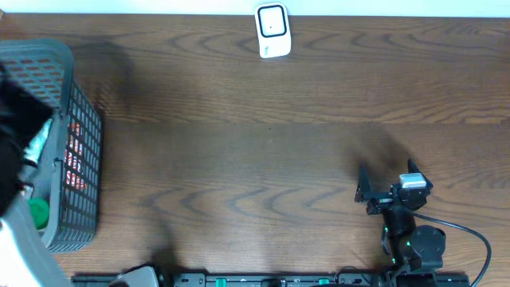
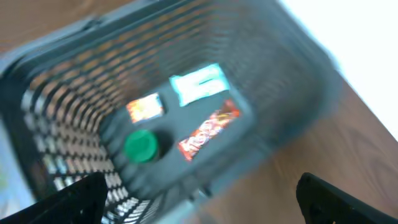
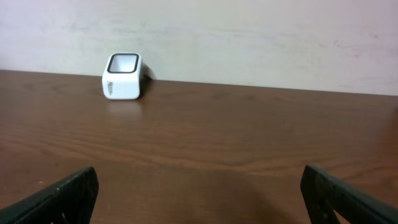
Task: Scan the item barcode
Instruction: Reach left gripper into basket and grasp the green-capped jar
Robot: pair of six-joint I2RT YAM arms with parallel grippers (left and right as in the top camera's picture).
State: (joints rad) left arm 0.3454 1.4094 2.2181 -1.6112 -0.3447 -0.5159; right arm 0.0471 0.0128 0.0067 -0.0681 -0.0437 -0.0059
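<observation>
The white barcode scanner [image 1: 272, 32] stands at the table's far edge, and the right wrist view shows the scanner [image 3: 122, 76] against the wall. A grey mesh basket [image 1: 76, 151] at the left holds the items. In the blurred left wrist view I see a green-capped thing [image 2: 140, 145], a red bar [image 2: 209, 130], a light blue packet [image 2: 199, 84] and a small orange packet [image 2: 145, 107] on the basket floor. My left gripper [image 2: 202, 205] hangs open above the basket, holding nothing. My right gripper [image 1: 387, 177] rests open near the front right, far from the scanner.
The basket's near rim [image 2: 249, 168] lies just ahead of my left fingers [image 2: 74, 199]. Bare wooden table [image 1: 255, 151] stretches between basket and right arm. A pale wall [image 3: 249, 37] rises behind the scanner. A cable [image 1: 470, 231] loops beside the right arm's base.
</observation>
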